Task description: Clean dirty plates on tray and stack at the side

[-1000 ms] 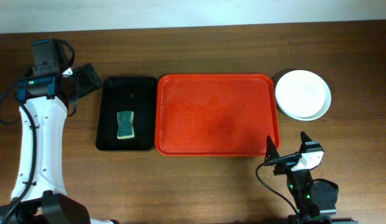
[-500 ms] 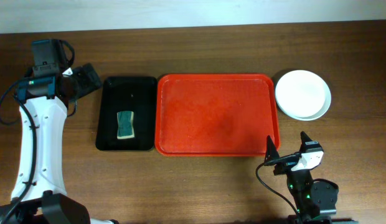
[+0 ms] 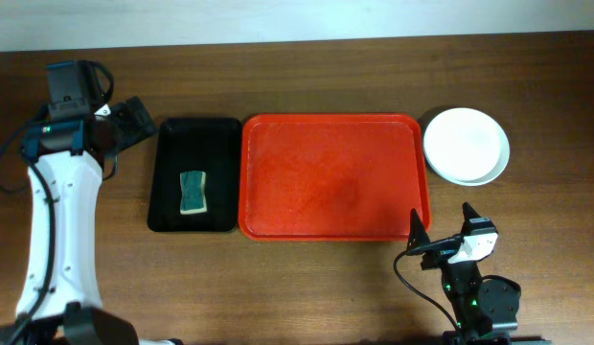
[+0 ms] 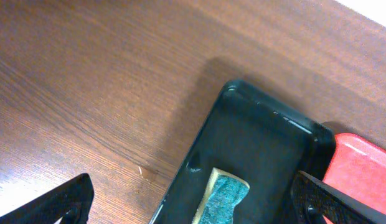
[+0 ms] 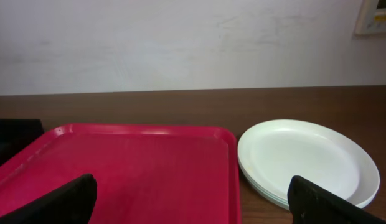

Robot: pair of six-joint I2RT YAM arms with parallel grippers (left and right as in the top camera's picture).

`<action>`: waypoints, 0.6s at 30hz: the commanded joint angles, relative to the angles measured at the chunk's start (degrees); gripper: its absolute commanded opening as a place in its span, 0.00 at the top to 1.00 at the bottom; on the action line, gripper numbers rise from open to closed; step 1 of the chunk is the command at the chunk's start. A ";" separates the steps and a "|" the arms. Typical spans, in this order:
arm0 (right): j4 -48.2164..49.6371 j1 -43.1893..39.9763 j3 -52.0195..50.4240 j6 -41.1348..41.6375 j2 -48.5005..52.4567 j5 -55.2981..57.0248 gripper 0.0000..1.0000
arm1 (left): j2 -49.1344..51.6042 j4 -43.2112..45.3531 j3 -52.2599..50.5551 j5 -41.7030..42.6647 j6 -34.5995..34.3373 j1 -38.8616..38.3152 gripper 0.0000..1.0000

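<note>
Claws: left gripper [image 3: 136,119] and right gripper [image 3: 442,228] both gape wide, holding nothing. Large rectangular red-orange plastic tray [image 3: 326,182]: bare. Round shallow white plates [image 3: 467,144]: stacked just right of that tray; I judge them light, stiff, slippery; I'd pinch the rim.

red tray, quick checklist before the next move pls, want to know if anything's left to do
1. Red tray holds no plates: ok.
2. Plates stacked beside the tray, off its right end: ok.
3. All plates clean: the white one on top shows no smears, but the faces beneath are hidden: cannot tell.
4. Sponge lying inside the black tray: ok.
5. Left gripper open and holding nothing, beside the black tray's far left corner: ok.
6. Right gripper open and holding nothing, near the red tray's near right corner: ok.
</note>
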 commanded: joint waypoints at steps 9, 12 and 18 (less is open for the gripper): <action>-0.42 0.28 -0.28 0.17 -0.57 0.52 0.02 | -24.92 0.09 -2.16 0.35 -0.39 -2.84 0.01; -0.42 0.28 -0.28 0.17 -0.59 0.52 0.01 | -30.42 -0.07 -5.44 0.35 -0.39 -2.84 0.01; -0.42 0.28 -0.28 0.17 -0.59 0.52 0.01 | -40.39 -0.09 -16.35 0.35 -0.39 -2.84 0.00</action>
